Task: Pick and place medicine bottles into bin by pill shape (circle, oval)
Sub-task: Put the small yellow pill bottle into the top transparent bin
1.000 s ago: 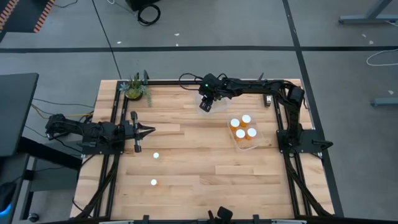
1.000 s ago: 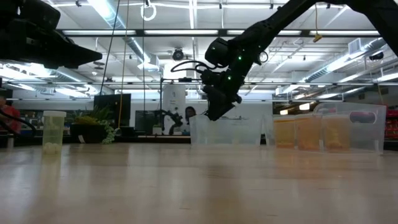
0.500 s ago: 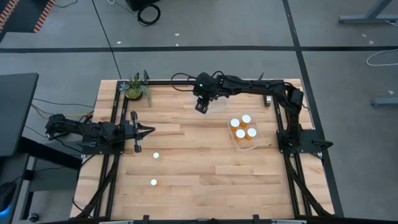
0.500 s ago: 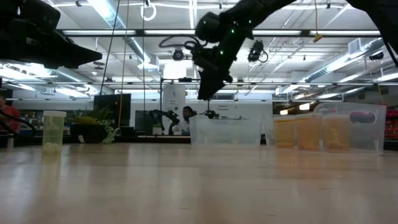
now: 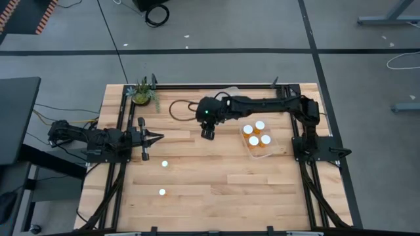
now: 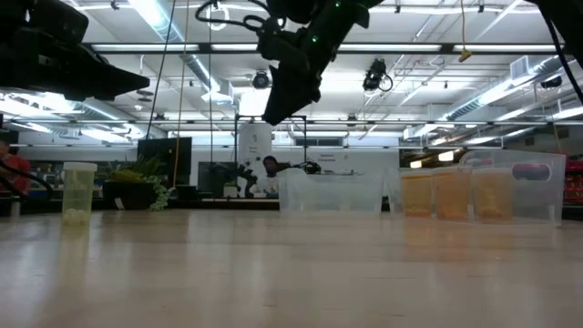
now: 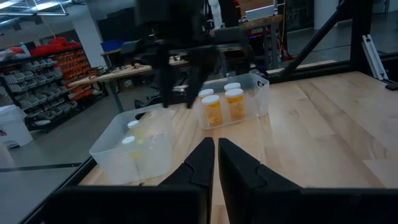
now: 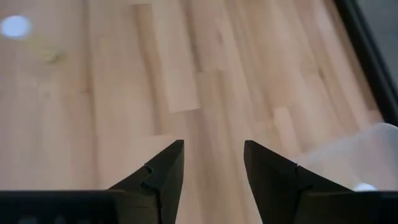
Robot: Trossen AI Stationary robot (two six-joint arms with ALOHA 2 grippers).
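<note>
Right gripper (image 5: 207, 134): raised over the middle of the wooden table (image 5: 216, 177), just beside the clear bin (image 5: 260, 149); fingers (image 8: 163, 169) spread apart with bare wood showing in the gap; nothing between them; in the low view (image 6: 273, 117) it hangs high above the tabletop
Left gripper (image 5: 159, 137): waiting at the table's left side, pointing toward the centre; fingers (image 7: 204, 163) pressed together, nothing held
Medicine bottles in bin: four amber bottles with white caps (image 5: 256, 134) standing together in the clear bin on the right part of the table; the left wrist view shows all four upright (image 7: 224, 104)
Second bin (image 7: 133, 149): clear, near the table's far edge, seen in the left wrist view with white caps inside; how many, cannot tell
Loose bottles: one white cap (image 5: 165, 164) on the wood near the left gripper; another (image 5: 162, 192) farther toward the front edge, well apart from the bin
Plant (image 5: 142, 93): small potted green at the far left corner
</note>
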